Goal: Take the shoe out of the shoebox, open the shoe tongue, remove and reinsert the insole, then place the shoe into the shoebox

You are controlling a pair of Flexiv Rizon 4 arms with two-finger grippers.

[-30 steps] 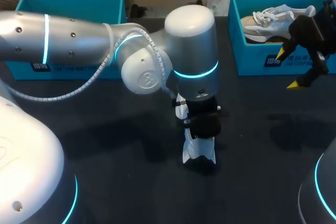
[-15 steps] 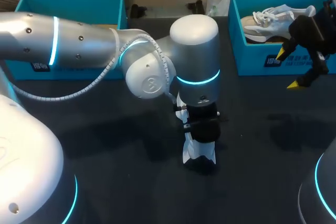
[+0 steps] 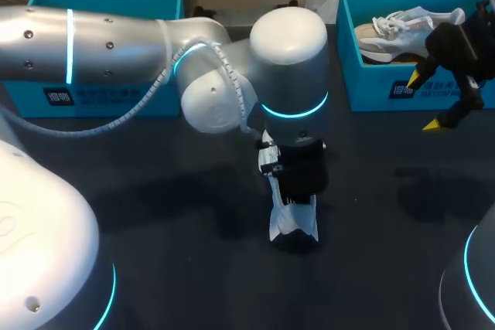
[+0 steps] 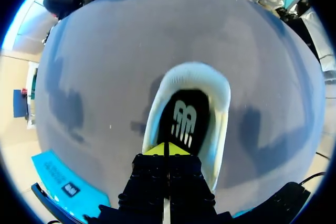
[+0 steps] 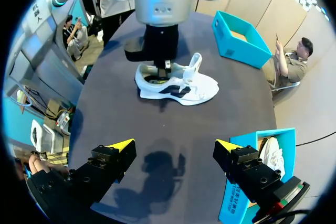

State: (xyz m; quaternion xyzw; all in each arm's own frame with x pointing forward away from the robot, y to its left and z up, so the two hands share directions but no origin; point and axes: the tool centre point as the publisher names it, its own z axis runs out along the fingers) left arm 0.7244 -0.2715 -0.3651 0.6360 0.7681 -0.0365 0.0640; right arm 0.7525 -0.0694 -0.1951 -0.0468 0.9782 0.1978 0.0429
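A white shoe point(image 3: 291, 227) stands on the dark table, mostly hidden under my left arm. My left gripper point(image 3: 296, 205) points straight down into its heel opening. In the left wrist view the left gripper point(image 4: 167, 148) is shut, its yellow tips together on the rear end of the black insole point(image 4: 184, 120) lying inside the shoe point(image 4: 195, 73). I cannot tell whether the insole is pinched. The right wrist view shows the shoe point(image 5: 181, 86) upright with the tongue raised. My right gripper point(image 3: 433, 100) hangs open and empty beside the teal shoebox point(image 3: 371, 94); the right gripper point(image 5: 172, 147) is far from the shoe.
A second white shoe point(image 3: 398, 27) lies in the right-hand shoebox. Another teal box point(image 3: 100, 98) stands at the back left, seen also as the teal box point(image 5: 239, 43) beyond the shoe. Bare table point(image 3: 170, 222) surrounds the shoe.
My left arm's wrist has shifted slightly above the shoe while its gripper stays in the heel. The shoe and the right arm have not moved.
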